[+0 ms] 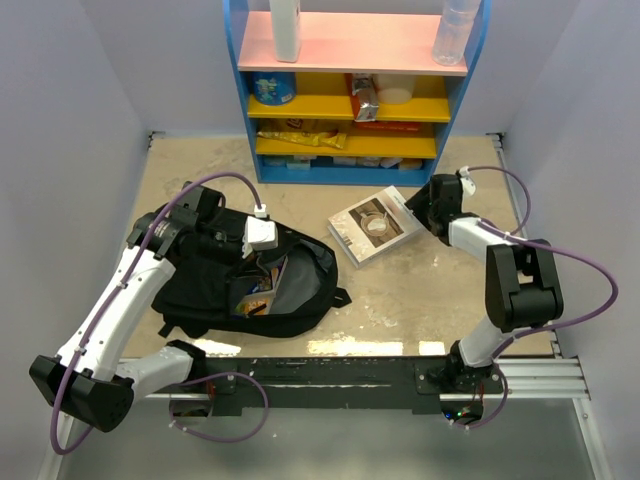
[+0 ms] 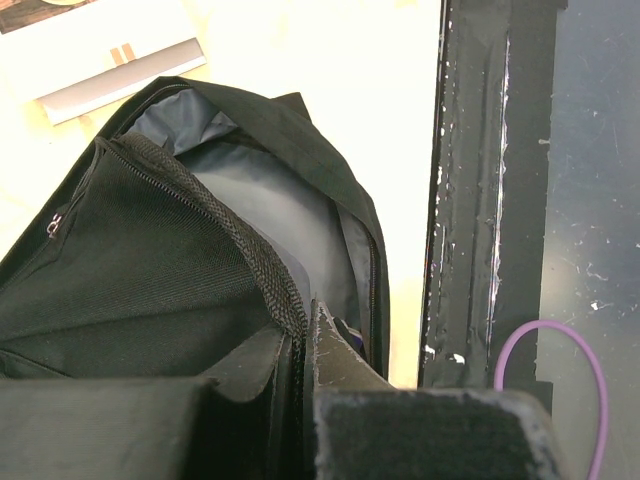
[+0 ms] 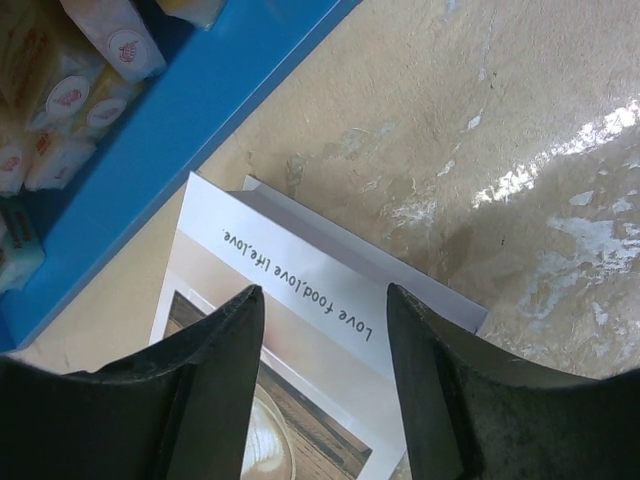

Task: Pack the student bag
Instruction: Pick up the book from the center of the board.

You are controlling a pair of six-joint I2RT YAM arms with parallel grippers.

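The student bag (image 1: 205, 290) is a large black backpack lying at the left of the table, its main compartment gaping and colourful items showing inside. My left gripper (image 1: 264, 255) is shut on the bag's zippered opening rim (image 2: 262, 262), holding the flap up so the grey lining (image 2: 250, 200) shows. A white book (image 1: 373, 225) with a food photo lies flat to the right of the bag. Over its right edge hangs my right gripper (image 1: 412, 212). In the right wrist view this gripper (image 3: 325, 295) is open, its fingers straddling the book's cover (image 3: 300, 290) with nothing between them.
A blue shelf unit (image 1: 350, 170) with pink and yellow boards stands at the back, holding bottles, a tub and snack packets. Its blue base (image 3: 200, 110) runs close behind the book. The black mounting rail (image 2: 470, 200) lies along the table's near edge beside the bag.
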